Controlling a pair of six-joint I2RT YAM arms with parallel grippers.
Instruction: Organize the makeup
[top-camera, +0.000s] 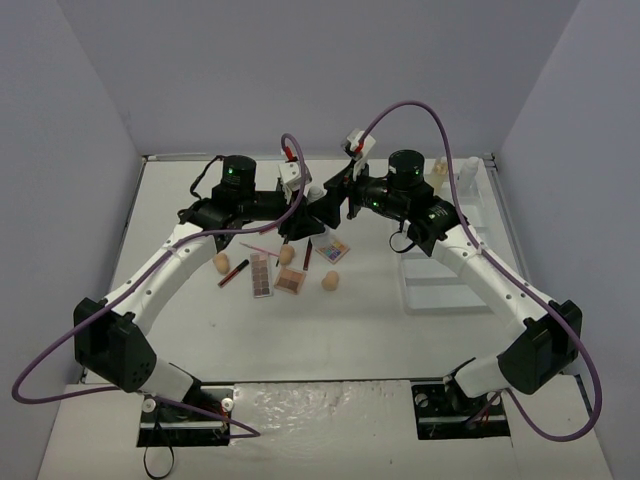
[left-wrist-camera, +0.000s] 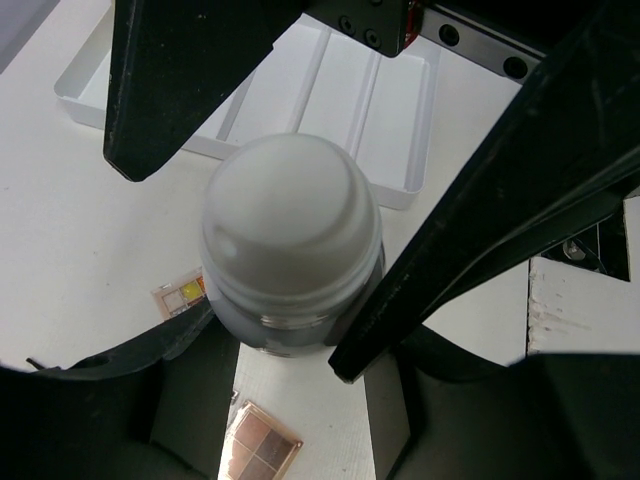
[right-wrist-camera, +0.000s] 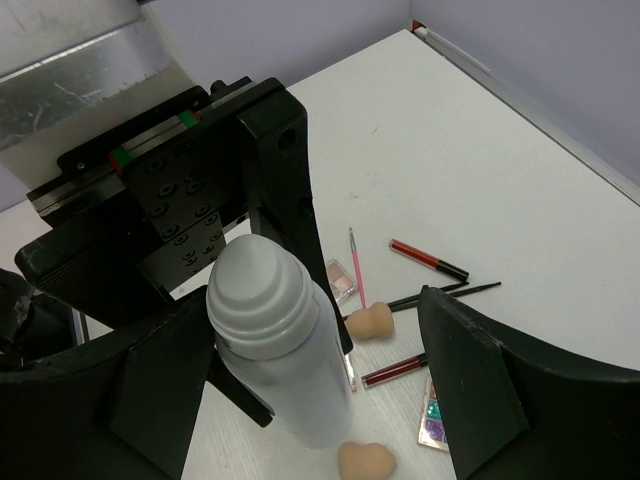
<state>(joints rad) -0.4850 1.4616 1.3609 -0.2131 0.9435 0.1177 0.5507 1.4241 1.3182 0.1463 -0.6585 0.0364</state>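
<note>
A white bottle (top-camera: 316, 196) with a rounded cap is held in the air above the makeup at mid-table. My left gripper (top-camera: 305, 222) is shut on its body; in the left wrist view (left-wrist-camera: 310, 390) the bottle (left-wrist-camera: 290, 250) fills the gap between my fingers. My right gripper (top-camera: 336, 205) is open, with its fingers wide on either side of the same bottle (right-wrist-camera: 290, 360). Beige sponges (top-camera: 288, 254) (top-camera: 329, 281) (top-camera: 221, 263), eyeshadow palettes (top-camera: 261, 274) (top-camera: 292, 282) (top-camera: 333, 250) and a red lip tube (top-camera: 234, 272) lie in front. More lip tubes (right-wrist-camera: 428, 259), a pink brush (right-wrist-camera: 354, 265) and black pencils (right-wrist-camera: 445, 292) lie beyond.
The white compartmented tray (top-camera: 440, 275) sits at the right, also seen in the left wrist view (left-wrist-camera: 330, 100). Two more bottles (top-camera: 440, 175) (top-camera: 468, 172) stand at the back right. Grey walls close in the table on three sides.
</note>
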